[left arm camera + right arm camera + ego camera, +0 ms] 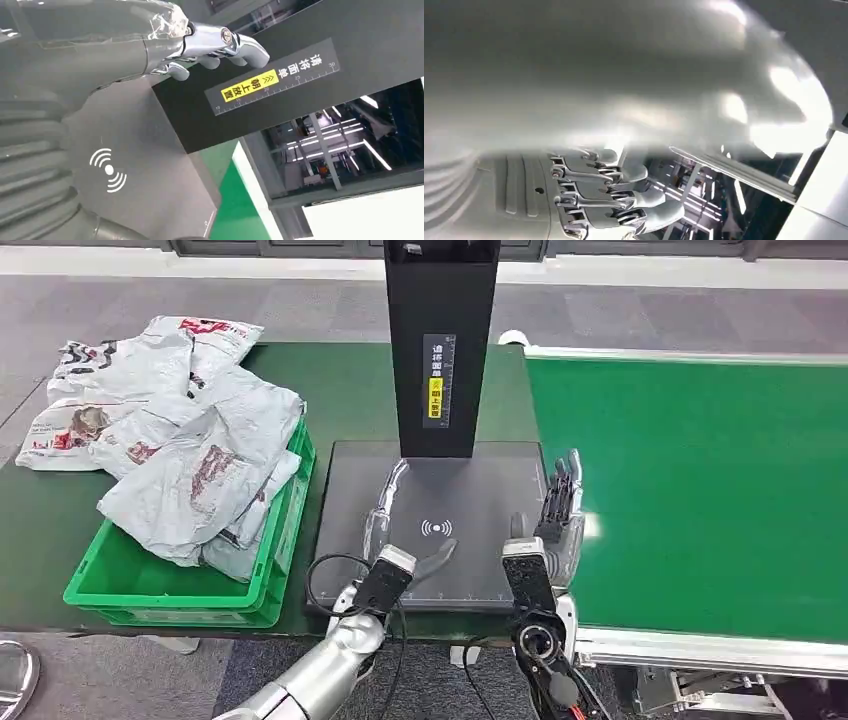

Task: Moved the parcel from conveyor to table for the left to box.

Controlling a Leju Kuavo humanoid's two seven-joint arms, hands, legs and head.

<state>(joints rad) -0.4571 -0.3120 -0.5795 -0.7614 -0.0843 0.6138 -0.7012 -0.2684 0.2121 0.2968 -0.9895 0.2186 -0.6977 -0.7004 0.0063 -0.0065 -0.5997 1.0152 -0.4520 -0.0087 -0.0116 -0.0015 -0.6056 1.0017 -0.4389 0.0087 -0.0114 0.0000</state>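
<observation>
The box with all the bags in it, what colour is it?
The box is bright green, seen best in the head view.

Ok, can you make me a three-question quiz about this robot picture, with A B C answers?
1. Where are the grey parcel bags?
A. On the belt
B. Piled in and over the crate
C. On the black pad

2. What colour is the crate?
A. Green
B. Red
C. Blue

3. What is the left hand holding?
A. A bag
B. A box
C. Nothing

Answers: 1 B, the bags heap up in the crate and spill behind it. 2 A, its walls are bright green. 3 C, the fingers are spread above the black pad with nothing in them.
</observation>
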